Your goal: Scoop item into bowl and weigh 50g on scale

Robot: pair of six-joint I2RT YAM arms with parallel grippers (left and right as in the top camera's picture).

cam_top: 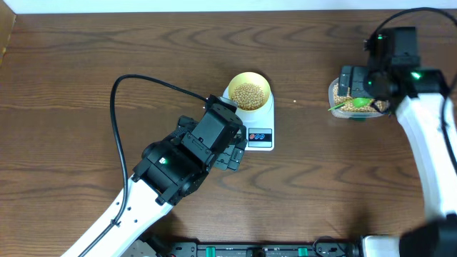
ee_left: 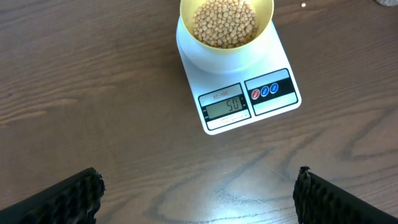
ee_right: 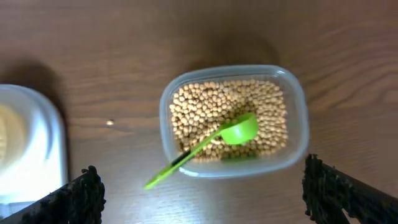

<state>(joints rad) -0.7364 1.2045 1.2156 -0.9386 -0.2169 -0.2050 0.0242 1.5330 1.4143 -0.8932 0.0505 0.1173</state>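
The bowl [ee_left: 264, 28] sits in the middle of the round platform of the scale [ee_left: 273, 106], so that all its weight goes on the platform. It is about half full of beans [ee_left: 225, 23]. The display [ee_left: 227, 106] seems to read 50, so I judge that the weighing is complete or very close to it.

The left end effector [ee_left: 198, 186] hangs above the bench [ee_left: 93, 93] just in front of the scale. Its 2 fingers are wide apart and hold nothing. From there its camera looks straight at the display, probably to check the number.

The right end effector [ee_right: 202, 180] hovers over the tub [ee_right: 295, 106], well apart from the scale, also fully open and empty. The green scoop [ee_right: 239, 130] lies in the tub on the remaining beans, with its handle over the rim. 1 stray bean [ee_right: 110, 122] lies on the bench between tub and scale.
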